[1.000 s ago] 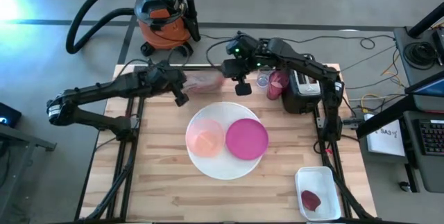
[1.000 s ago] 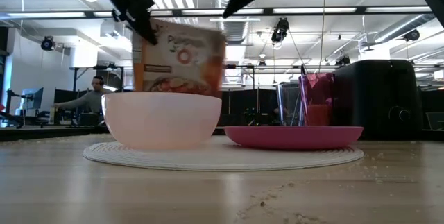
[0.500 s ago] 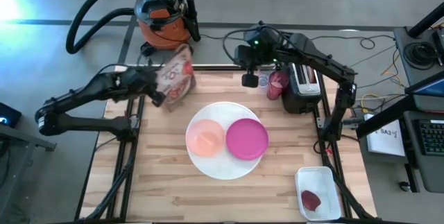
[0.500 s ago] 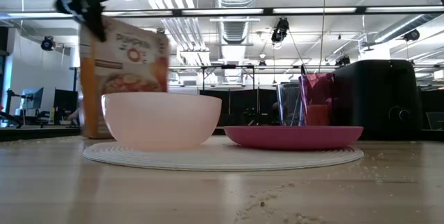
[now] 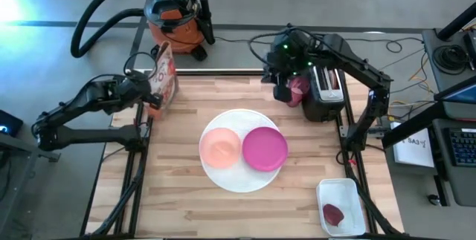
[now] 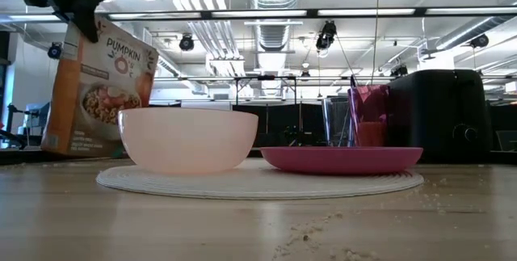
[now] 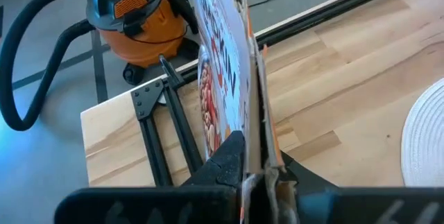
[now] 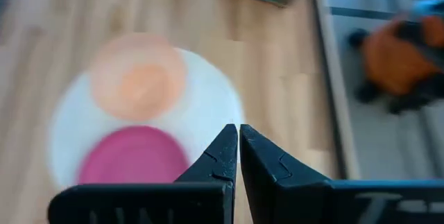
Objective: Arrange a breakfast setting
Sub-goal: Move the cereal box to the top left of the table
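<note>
A large white placemat (image 5: pixel 239 174) lies mid-table, carrying a pale pink bowl (image 5: pixel 219 149) and a magenta plate (image 5: pixel 265 148). My left gripper (image 5: pixel 152 96) is shut on a pumpkin cereal box (image 5: pixel 164 76) over the table's far left corner. The same box (image 6: pixel 101 91) shows tilted behind the bowl (image 6: pixel 187 138) in the low view. My right gripper (image 5: pixel 282 90) hangs shut and empty above the far right. Under it stand a translucent pink cup (image 6: pixel 367 115) and a clear glass (image 6: pixel 338 121). My left gripper pinches the box's top edge (image 7: pixel 254 156) between its two fingers, near one upper corner (image 6: pixel 81 27). The fingers slant down from the table's left side. The box hangs tilted below them, its printed face toward the near side; whether its lower end touches the table, I cannot tell.
A black toaster (image 5: pixel 324 91) stands at the far right beside the cup. A white tray (image 5: pixel 343 195) with a dark red thing sits at the near right corner. An orange-and-black shop vacuum (image 5: pixel 175 13) stands on the floor beyond the far edge. Crumbs dot the near tabletop.
My left gripper has carried the box from behind the bowl toward the table's left edge, rolling as it went; the box has turned from hanging upright to hanging tilted. My right gripper, shut, has risen and drifted toward the right edge.
</note>
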